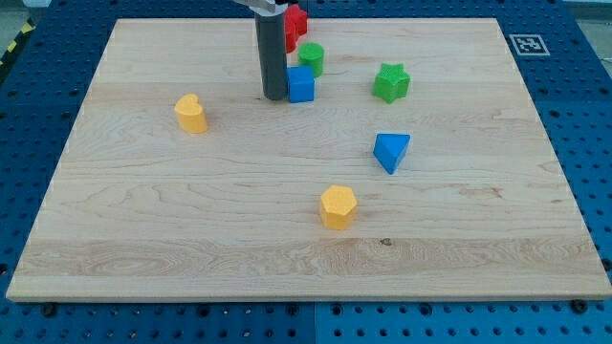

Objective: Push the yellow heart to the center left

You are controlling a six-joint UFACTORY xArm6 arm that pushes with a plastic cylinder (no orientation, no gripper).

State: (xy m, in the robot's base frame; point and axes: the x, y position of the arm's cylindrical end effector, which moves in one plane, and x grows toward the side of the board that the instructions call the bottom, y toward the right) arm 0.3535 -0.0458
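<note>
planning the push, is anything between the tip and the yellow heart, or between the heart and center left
Nothing visible. My tip sits against the blue cube, with bare board between it and the yellow heart to the view's left. The board left of the heart holds no block.

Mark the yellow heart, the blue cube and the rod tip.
yellow heart [191, 113], camera view, middle of its body
blue cube [301, 85], camera view, front face
my tip [274, 96], camera view, rod's very end, just left of the cube

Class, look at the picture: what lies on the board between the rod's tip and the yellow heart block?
Nothing. In the camera view, only bare wooden board separates my tip from the yellow heart block at its left; the blue cube sits on the tip's other side.
</note>
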